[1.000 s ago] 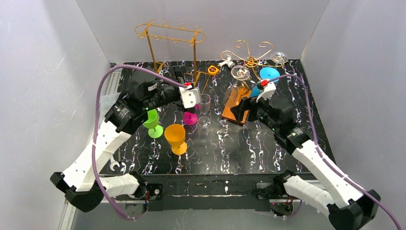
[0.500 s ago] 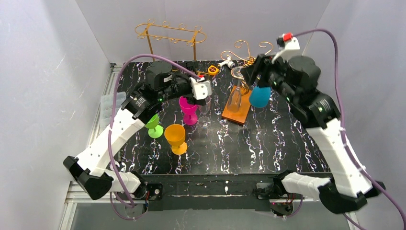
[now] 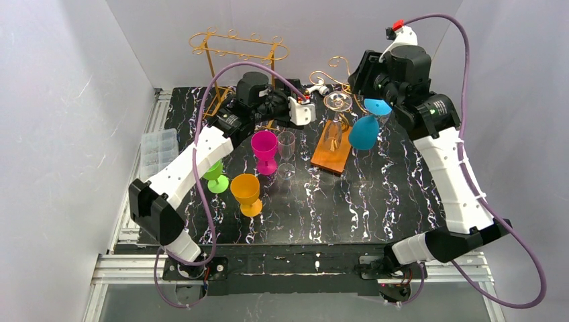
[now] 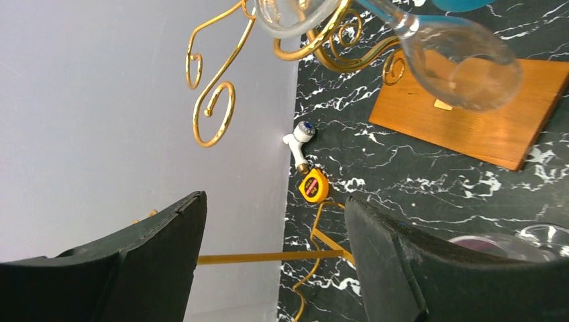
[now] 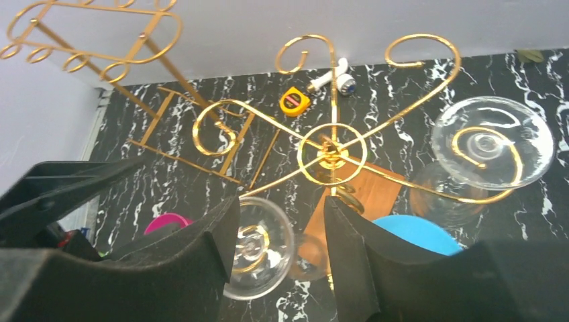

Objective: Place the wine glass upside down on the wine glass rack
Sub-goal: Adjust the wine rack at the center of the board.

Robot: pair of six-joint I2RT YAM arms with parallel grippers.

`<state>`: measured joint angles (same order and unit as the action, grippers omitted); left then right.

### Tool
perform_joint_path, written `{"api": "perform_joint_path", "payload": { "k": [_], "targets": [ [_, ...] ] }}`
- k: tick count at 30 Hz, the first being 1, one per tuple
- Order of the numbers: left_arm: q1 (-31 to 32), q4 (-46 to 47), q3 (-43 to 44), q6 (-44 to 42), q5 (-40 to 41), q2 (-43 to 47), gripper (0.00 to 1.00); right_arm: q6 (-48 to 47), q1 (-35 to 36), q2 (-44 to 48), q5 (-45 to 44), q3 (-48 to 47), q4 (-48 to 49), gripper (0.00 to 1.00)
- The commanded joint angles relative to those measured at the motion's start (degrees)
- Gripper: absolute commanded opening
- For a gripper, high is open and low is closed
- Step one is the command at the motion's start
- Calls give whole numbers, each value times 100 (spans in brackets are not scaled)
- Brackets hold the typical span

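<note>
The gold scroll rack [image 3: 343, 79] stands on a wooden base [image 3: 333, 157] at the back centre. A blue wine glass [image 3: 364, 134] hangs upside down from it, and its foot [image 5: 419, 233] shows in the right wrist view. A clear glass [image 3: 329, 137] hangs beside it, foot [image 5: 258, 245] up. Another clear foot [image 5: 493, 141] sits on a right scroll. My right gripper [image 3: 368, 77] [image 5: 282, 209] is open and empty above the rack. My left gripper [image 3: 303, 111] [image 4: 275, 228] is open and empty, left of the rack.
A magenta glass [image 3: 265, 151], a clear glass [image 3: 286, 153], an orange glass [image 3: 245, 193] and a green glass [image 3: 216, 177] stand upright left of centre. A tall gold frame rack [image 3: 238, 50] stands at the back. A yellow tape measure [image 4: 314, 186], a white fitting [image 4: 298, 137] and a plastic box [image 3: 158, 144] are also here.
My right gripper has risen up and back, off the blue glass, which stays hanging on the rack. My left arm has stretched back and right, away from the magenta glass.
</note>
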<state>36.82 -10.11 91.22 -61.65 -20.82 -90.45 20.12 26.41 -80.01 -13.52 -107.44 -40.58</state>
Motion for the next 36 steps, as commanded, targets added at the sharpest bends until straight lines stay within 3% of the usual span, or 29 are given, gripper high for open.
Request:
{"api": "perform_joint_path", "payload": {
  "k": [1, 8, 12, 21, 36],
  "targets": [
    [-130, 392, 512, -295, -303, -149, 74, 98, -424, -152, 420, -221, 58, 57],
    [-175, 629, 823, -401, -653, -535, 67, -43, -1182, 1, 700, -66, -126, 48],
    [-175, 647, 866, -578, -756, -669, 65, -33, -1808, 50, 1148, 122, -203, 35],
    [-199, 625, 1023, -814, -818, -902, 60, 88, -2136, 293, 1316, 806, -15, 15],
    [-301, 709, 1533, -825, -951, -1304, 47, 262, -2317, 219, 1724, 1271, 489, 10]
  ]
}}
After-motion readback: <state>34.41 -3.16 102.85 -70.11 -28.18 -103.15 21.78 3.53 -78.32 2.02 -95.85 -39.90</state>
